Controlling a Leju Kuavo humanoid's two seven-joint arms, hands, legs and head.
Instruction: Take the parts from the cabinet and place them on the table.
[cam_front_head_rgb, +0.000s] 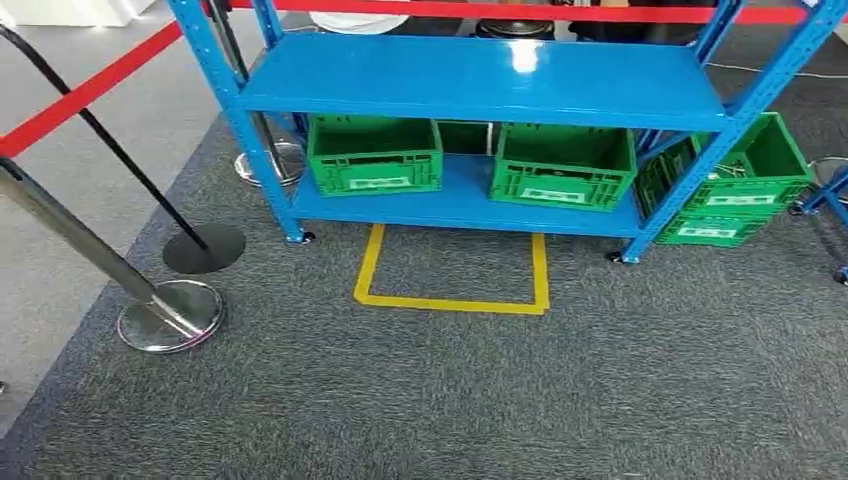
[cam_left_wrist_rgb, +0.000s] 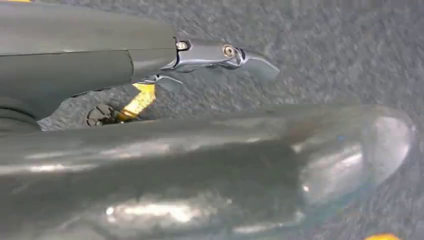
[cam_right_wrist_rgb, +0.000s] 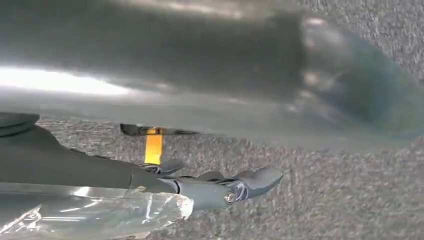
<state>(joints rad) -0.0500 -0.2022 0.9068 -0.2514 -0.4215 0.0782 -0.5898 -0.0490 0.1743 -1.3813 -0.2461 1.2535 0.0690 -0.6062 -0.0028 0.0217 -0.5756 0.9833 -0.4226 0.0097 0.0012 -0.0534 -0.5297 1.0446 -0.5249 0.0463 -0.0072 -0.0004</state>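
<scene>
The left hand and the right hand are seen hanging over the grey carpet, fingers stretched out and apart with nothing held. The parts are presumably kept in the green crates on the lower shelf of the blue cabinet, well ahead of both hands, though no part can be made out inside them. A collision may be risked if the yellow floor marking is overshot, and the low shelf may be struck during the reach.

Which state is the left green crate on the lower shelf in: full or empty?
Empty as far as shows: the left crate on the lower shelf shows only bare green inner walls; its floor is partly hidden.
</scene>
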